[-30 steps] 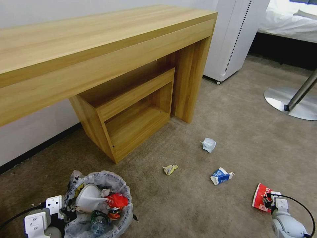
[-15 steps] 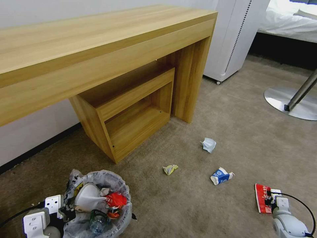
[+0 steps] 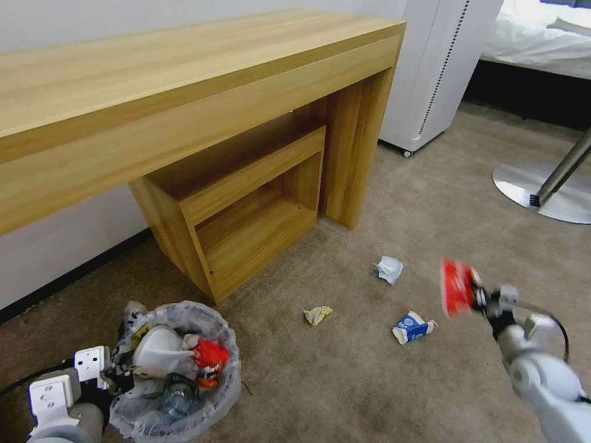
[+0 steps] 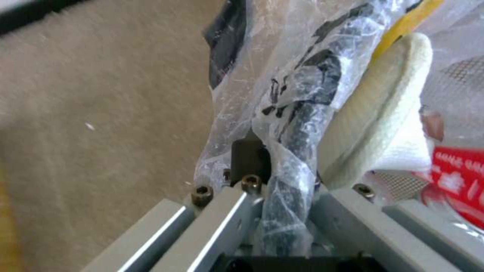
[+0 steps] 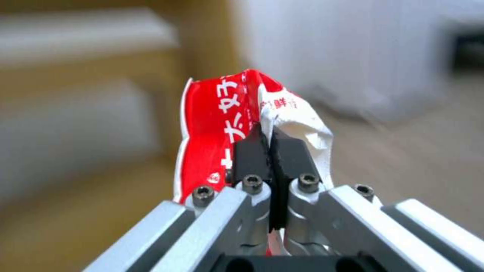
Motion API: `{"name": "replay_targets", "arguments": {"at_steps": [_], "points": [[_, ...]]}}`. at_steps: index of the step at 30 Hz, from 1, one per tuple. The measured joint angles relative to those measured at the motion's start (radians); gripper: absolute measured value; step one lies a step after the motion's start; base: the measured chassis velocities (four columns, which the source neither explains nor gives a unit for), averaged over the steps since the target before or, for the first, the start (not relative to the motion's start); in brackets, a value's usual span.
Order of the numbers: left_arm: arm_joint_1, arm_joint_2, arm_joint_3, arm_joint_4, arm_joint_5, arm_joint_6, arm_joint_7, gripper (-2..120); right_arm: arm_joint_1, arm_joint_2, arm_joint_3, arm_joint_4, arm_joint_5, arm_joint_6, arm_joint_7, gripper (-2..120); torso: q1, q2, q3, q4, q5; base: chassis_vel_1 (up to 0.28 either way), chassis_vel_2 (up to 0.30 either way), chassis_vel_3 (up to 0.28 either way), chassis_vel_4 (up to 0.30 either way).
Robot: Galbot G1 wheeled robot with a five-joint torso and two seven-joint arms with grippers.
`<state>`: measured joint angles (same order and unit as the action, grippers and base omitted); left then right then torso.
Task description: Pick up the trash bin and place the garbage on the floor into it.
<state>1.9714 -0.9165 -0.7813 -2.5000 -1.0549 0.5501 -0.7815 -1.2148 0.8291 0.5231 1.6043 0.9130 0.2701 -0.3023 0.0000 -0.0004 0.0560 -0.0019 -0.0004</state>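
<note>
Since the earlier frame the red wrapper has been lifted off the floor, pinched in the right gripper. The trash bin rim is clamped by the left gripper at lower left. Step in hand: carrying. A leftward swing over the bin is called for next.

The trash bin's blue base is hidden by its bag; the right gripper and red wrapper are blurred.
</note>
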Motion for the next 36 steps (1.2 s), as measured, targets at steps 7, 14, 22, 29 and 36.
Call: {"name": "replay_targets", "arguments": {"at_steps": [7,14,22,29,36], "points": [[-0.02,0.012,0.04,0.0,-0.117,0.013,0.034,0,0.13,-0.094,-0.191,0.211,0.096,0.021,-0.1,0,0.0,0.0,0.0,0.0,-0.0002,0.0,0.0,0.0,0.0],[-0.059,0.072,0.046,0.0,-0.196,0.027,0.108,0,0.321,-0.151,-0.547,0.303,0.174,-0.02,-0.103,0,0.0,0.0,0.0,-0.0004,-0.0001,0.0,0.0,0.0,0.0],[-0.064,0.079,0.058,0.0,-0.191,0.027,0.086,0,0.52,-0.06,-0.891,0.254,0.161,-0.037,-0.085,0,0.0,0.0,0.0,-0.0002,-0.0002,0.0,0.0,0.0,0.0],[-0.058,0.06,0.059,0.0,-0.157,0.018,0.078,0,0.668,0.055,-1.17,0.241,0.173,-0.054,-0.001,0,0.0,0.0,0.0,0.0001,-0.0003,0.0,0.0,0.0,0.0],[-0.039,0.037,0.054,0.0,-0.119,0.01,0.081,0,0.688,0.07,-1.255,0.279,0.187,-0.071,0.035,0,0.0,0.0,0.0,-0.0002,0.0001,0.0,0.0,0.0,0.0]]}}
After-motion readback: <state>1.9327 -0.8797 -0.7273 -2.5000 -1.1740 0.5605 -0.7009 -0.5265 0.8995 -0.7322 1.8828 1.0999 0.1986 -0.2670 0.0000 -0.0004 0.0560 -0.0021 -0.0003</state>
